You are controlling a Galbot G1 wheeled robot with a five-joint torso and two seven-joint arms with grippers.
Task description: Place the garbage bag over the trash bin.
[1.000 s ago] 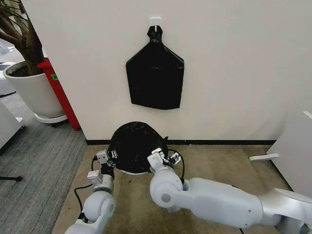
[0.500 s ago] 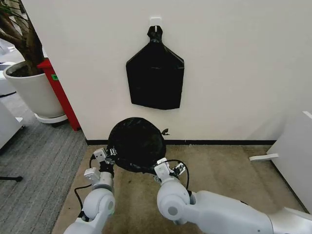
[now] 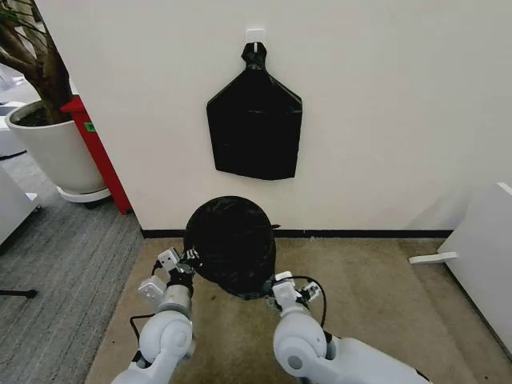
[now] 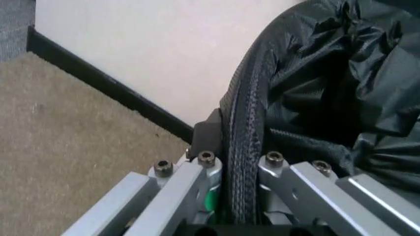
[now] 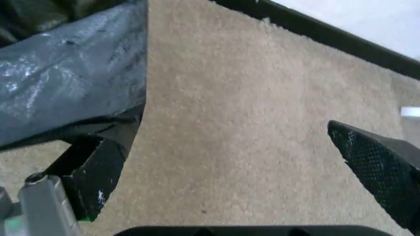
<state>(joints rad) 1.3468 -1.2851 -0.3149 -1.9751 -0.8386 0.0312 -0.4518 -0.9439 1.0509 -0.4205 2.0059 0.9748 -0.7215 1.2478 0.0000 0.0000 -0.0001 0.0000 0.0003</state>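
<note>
Beige carpet runs up to a cream wall w/ black baseboard; grey carpet strip off to the robot's left. On the wall, a flat black bag bundle hangs from a white hook, knotted at top.

The garbage bag sits low near the wall, in front of the baseboard, stretched over a bin's round rim and sagging into its mouth. Its inside can't be seen.

Left claw is clenched on the bag's left edge; left wrist view shows the bin's black mesh rim pinched between the fingers. Right claw is just beside the bag's lower right edge, released: in the right wrist view its fingers stand wide apart over bare carpet, w/ bag film lying against one of them.

Far left: white plant pot w/ tree trunk, red panel beside it. White furniture edge at right.
</note>
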